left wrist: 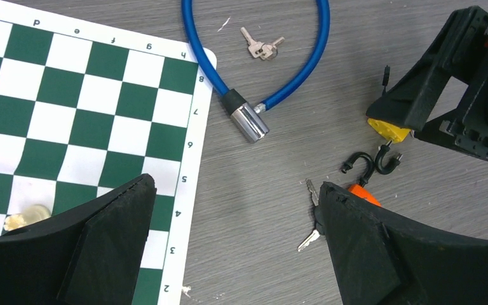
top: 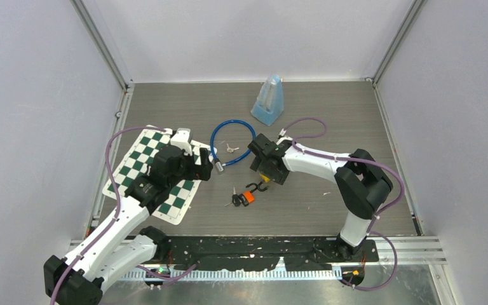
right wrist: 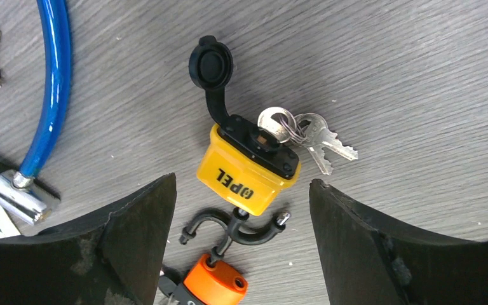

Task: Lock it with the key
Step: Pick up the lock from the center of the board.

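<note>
Right wrist view: right gripper (right wrist: 240,184) hangs over the counter (right wrist: 419,63) with jaws wide, holding nothing. Yellow padlock (right wrist: 248,171) lies flat on the counter directly between the two fingers, clear of both, roughly centred in the gap. Key (right wrist: 273,127) sits in the keyway at the padlock's far end, away from the gripper; spare keys (right wrist: 321,143) on the same ring lie fanned out on the counter to the right. Black dust cap (right wrist: 211,63) is flipped open on its strap, pointing away from the gripper. At the near end, the padlock's black shackle (right wrist: 254,225) rests against the shackle of an orange padlock (right wrist: 216,283) lying just below it at the frame edge. Blue cable lock (right wrist: 51,82) curves along the left, its metal barrel beside the left finger. From the left wrist camera, left gripper (left wrist: 235,184) is also spread wide and empty, over the right edge of the chessboard (left wrist: 89,114); the padlocks lie to its right, the orange one partly hidden behind its right finger. Two small loose keys (left wrist: 260,47) rest inside the cable loop.
</note>
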Controlling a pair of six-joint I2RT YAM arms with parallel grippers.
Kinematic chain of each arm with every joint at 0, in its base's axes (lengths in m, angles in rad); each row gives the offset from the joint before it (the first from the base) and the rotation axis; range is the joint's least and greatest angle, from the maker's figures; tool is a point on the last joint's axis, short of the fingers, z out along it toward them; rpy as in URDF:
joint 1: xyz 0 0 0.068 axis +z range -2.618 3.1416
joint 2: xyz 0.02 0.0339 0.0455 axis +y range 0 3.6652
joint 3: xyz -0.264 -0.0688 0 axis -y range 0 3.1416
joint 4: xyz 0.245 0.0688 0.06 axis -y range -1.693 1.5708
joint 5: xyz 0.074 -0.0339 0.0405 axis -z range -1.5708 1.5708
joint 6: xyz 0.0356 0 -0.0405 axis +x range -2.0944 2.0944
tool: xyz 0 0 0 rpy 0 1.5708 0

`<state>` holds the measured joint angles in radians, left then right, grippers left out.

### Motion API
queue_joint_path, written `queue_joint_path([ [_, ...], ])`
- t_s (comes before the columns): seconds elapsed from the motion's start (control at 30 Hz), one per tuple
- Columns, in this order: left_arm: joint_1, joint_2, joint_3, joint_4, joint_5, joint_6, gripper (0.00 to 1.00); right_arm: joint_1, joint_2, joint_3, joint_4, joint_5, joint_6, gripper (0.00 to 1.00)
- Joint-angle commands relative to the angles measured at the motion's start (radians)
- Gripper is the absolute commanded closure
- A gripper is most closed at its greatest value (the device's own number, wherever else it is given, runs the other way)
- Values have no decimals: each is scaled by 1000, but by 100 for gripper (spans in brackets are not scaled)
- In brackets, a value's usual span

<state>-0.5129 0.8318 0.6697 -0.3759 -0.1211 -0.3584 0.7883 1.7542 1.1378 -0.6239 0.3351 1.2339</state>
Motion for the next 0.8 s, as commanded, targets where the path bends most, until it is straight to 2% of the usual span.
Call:
queue_joint_path([
  [0.0,15,-48,-3,22,-23,17,3,1,41,86,-108,58,98,18],
  [0.2,22,-61,5,18,-29,24,3,0,61,72,-121,51,156,28],
  [0.37,25,-55,4,15,-25,24,2,0,104,112,-139,61,147,32],
  [0.43,27,-56,3,12,-24,24,3,0,122,133,-150,73,133,37],
  [0.67,36,-76,8,-4,-28,21,2,1,91,96,-71,96,51,72],
  [0.77,44,-83,25,-21,-26,14,2,0,63,118,-44,126,-118,84],
])
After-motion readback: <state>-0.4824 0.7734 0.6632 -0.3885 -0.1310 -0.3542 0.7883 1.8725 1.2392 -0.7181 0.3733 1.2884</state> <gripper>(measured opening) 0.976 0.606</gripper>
